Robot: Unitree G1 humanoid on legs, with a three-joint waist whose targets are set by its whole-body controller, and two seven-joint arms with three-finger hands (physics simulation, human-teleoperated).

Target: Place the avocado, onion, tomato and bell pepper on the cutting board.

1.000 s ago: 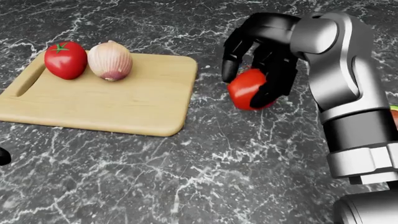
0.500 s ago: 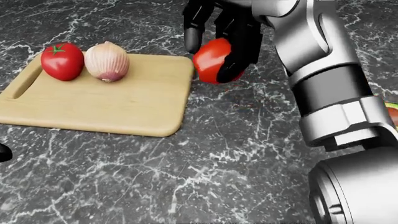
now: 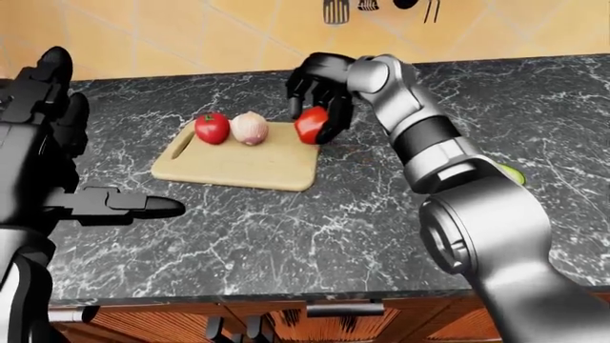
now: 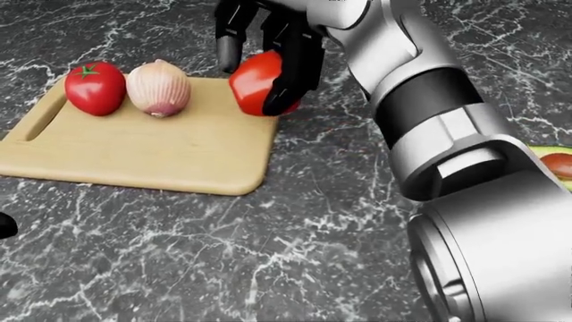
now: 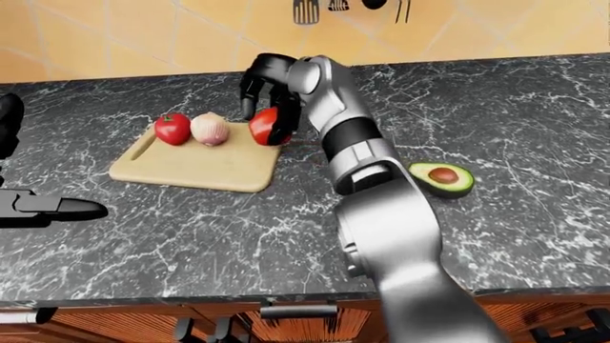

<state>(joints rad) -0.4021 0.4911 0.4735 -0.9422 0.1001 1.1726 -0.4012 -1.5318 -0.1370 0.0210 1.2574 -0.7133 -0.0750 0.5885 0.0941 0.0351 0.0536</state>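
**Ana:** Red was what caught my eye: the bell pepper [image 4: 255, 84], clamped in the black fingers of the right robot hand [image 4: 268, 60], hung over the upper right corner of the cutting board [image 4: 161, 151].

**Ben:** Were the others on the board?

**Ana:** Two were. The tomato [image 4: 94, 87] and the onion [image 4: 158, 87] sat side by side at the upper left end, near the handle slot. The halved avocado [image 5: 441, 177] lay on the dark marble worktop [image 4: 268, 255], well apart from the board, to the right of the arm in the right-eye view.

**Ben:** And the left robot hand [image 3: 114, 206]?

**Ana:** It hovered low at the left of the left-eye view, fingers apart, holding nothing.

**Ben:** What did you think could go wrong?

**Ana:** The pepper was right at the board's edge. Let go there, it could land half on the rim and roll onto the worktop. I couldn't tell whether it touched the wood or hung above it, and a drop from any height could make it bounce. Carried too far left, the fingers might knock the onion, and round things roll easily.
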